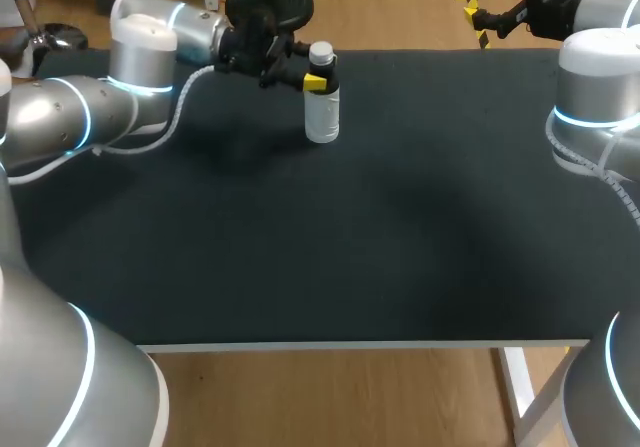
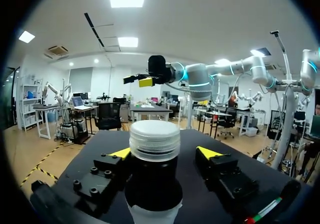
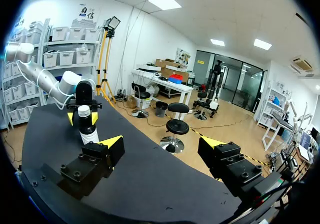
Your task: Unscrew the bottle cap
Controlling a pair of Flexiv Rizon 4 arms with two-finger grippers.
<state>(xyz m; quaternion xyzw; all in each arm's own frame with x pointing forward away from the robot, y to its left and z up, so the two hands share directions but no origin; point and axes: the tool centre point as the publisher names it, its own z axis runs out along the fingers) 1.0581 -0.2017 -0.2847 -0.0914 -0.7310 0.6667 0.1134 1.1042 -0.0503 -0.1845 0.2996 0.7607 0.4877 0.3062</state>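
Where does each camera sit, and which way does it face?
Head view: above and behind, looking down on the table; left arm and right arm show.
Left wrist view: on the left arm, looking along the left end effector at the bottle between its fingers.
Right wrist view: on the right arm, looking past the right end effector across the table.
Shared: all show the bottle; each wrist view shows the other arm.

in the left wrist view the bottle [image 2: 152, 184] is cut off below its shoulder — base unseen. from above, the far finger of the left gripper [image 1: 321, 74] seems hidden behind it.
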